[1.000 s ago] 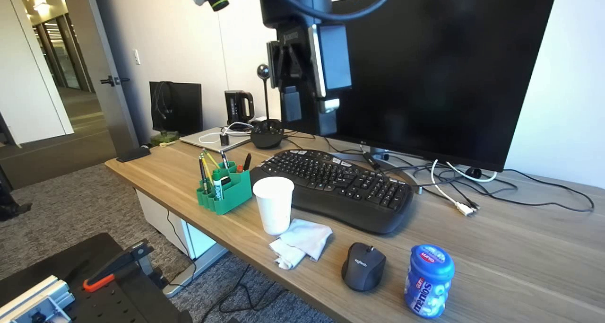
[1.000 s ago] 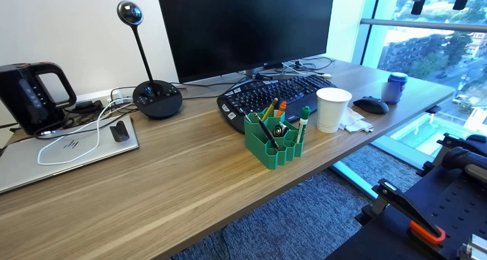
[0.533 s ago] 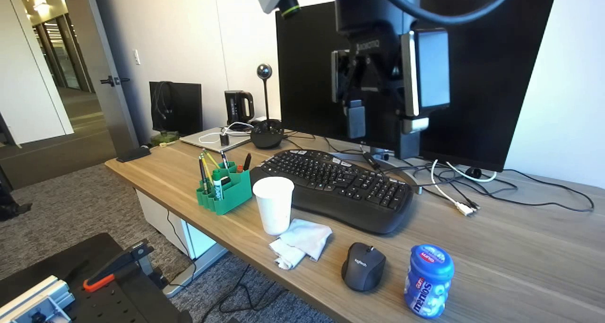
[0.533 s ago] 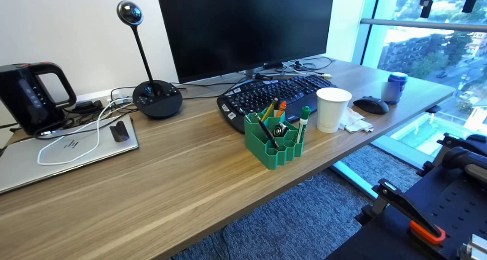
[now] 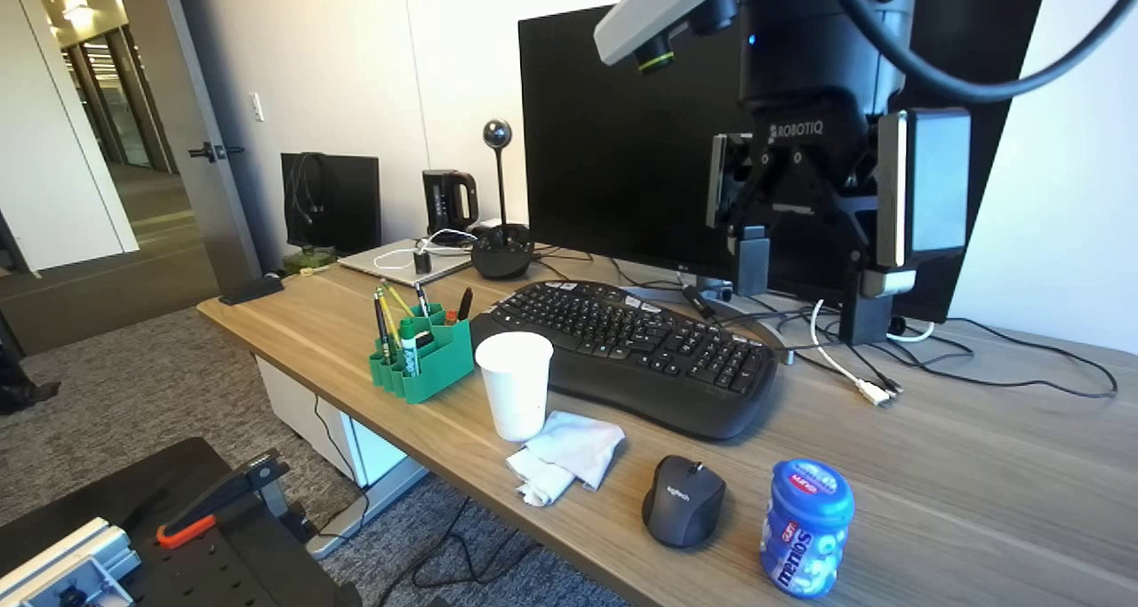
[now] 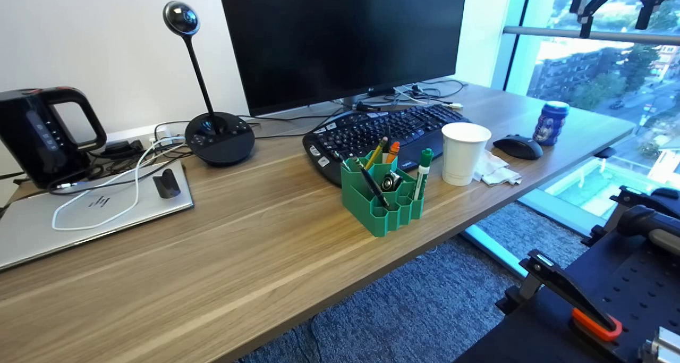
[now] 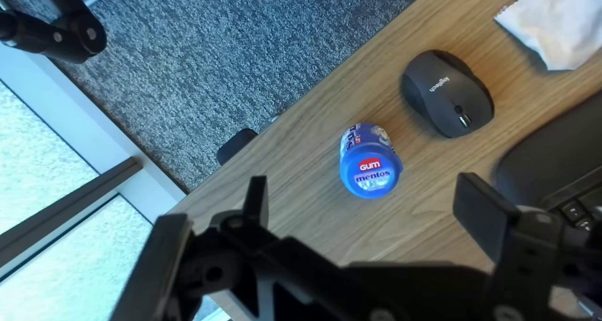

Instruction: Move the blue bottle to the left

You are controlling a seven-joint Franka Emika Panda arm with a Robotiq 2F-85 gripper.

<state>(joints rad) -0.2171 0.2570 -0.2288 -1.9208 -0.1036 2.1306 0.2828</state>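
Note:
The blue bottle [image 5: 805,529], squat with a white-and-red label, stands upright on the desk beside the mouse. It also shows in an exterior view [image 6: 551,124], near the desk's far end. My gripper [image 5: 810,296] is open and empty, well above the desk and in front of the monitor. Its fingers also show at the top right of an exterior view [image 6: 614,23]. In the wrist view the bottle [image 7: 370,166] lies ahead of and between the open fingers [image 7: 361,196], apart from both, with its lid toward the camera.
The black mouse [image 5: 684,502] is close beside the bottle. A cloth [image 5: 569,451], white cup [image 5: 516,387], green pen holder [image 5: 436,363] and keyboard [image 5: 631,349] stand along the desk. The monitor [image 5: 622,145] rises behind. The desk's edge [image 7: 301,109] runs near the bottle.
My gripper has moved right and lower in an exterior view, toward the bottle's side of the desk, and stays open. The bottle and other desk objects have not moved.

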